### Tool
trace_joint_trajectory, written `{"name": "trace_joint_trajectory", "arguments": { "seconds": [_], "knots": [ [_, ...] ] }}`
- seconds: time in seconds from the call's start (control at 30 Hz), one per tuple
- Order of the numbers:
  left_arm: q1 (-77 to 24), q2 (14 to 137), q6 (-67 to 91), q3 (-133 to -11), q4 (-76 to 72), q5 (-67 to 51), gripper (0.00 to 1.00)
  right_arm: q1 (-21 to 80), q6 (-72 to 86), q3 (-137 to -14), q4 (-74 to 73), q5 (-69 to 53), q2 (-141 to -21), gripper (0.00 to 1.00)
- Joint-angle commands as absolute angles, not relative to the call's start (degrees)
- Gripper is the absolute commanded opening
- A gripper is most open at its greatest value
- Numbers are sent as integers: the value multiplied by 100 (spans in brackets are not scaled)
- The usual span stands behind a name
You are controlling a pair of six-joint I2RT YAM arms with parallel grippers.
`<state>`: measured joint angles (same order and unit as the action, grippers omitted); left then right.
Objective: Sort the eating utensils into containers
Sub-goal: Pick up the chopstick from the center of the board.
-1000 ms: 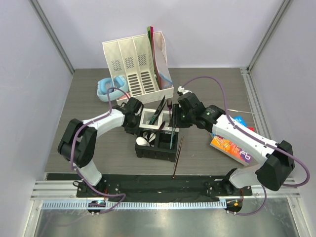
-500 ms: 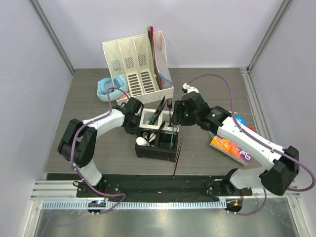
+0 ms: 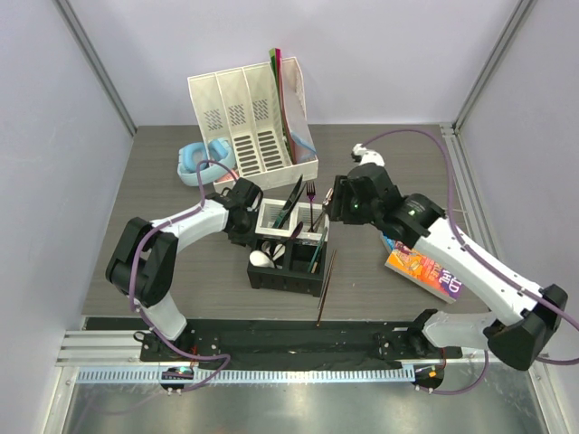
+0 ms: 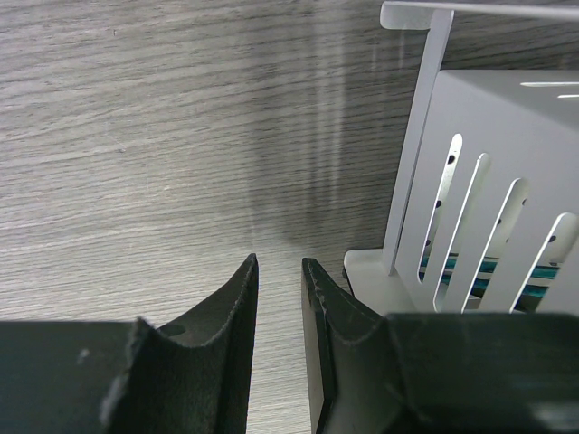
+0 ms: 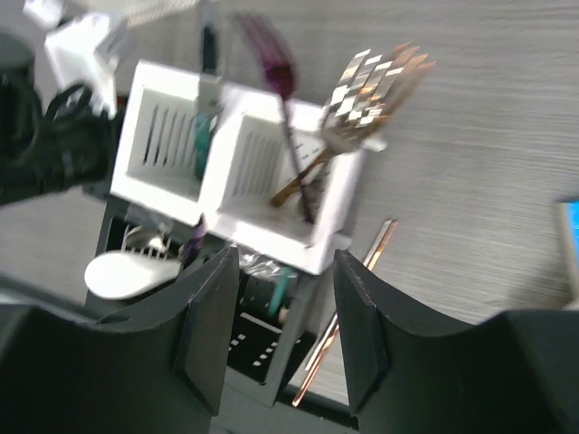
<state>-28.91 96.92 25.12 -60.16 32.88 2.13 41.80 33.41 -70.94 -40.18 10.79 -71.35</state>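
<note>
The containers are a four-cell caddy [image 3: 271,276], two white cells behind two black ones. A metal fork [image 5: 375,86], a purple utensil [image 5: 271,59] and a black piece [image 3: 294,194] stand in the white cells. A white spoon [image 3: 261,258] lies in a black cell. Thin brown chopsticks [image 3: 326,285] lie on the table against the caddy's right side. My left gripper [image 3: 249,217] sits low beside the caddy's left wall [image 4: 488,181], jaws slightly apart with only table between them. My right gripper [image 5: 285,262] hovers open above the caddy's right edge, empty.
A tall white file organiser [image 3: 253,117] stands behind the caddy, with blue headphones [image 3: 194,161] to its left. A colourful book [image 3: 425,267] lies on the right under my right arm. Grey walls close the table's sides and back.
My right gripper has risen and drawn back to the right, away from the caddy, and its jaws have widened. The left arm and the caddy have stayed put.
</note>
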Motion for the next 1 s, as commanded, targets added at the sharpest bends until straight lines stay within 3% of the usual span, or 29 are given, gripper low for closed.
{"name": "trace_joint_trajectory", "arguments": {
  "seconds": [0.0, 0.2, 0.4, 0.63, 0.97],
  "knots": [
    [-2918, 9738, 2540, -6065, 2988, 79, 26, 3693, 3699, -7330, -4341, 2205, -6680, 52],
    [-2927, 9738, 2522, -6064, 2980, 79, 26, 2402, 4279, -7979, -5255, 3116, -7022, 53],
    [-2927, 9686, 2523, -6073, 3014, 123, 26, 953, 5621, -8498, -5844, 3226, -7812, 53],
    [-2927, 9580, 2496, -5977, 3006, 281, 26, -1192, 6302, -7902, -5687, 2145, -8454, 50],
    [-2918, 9598, 2487, -5959, 2988, 316, 26, -1995, 5801, -8375, -4685, 1145, -9966, 52]
  ]
}}
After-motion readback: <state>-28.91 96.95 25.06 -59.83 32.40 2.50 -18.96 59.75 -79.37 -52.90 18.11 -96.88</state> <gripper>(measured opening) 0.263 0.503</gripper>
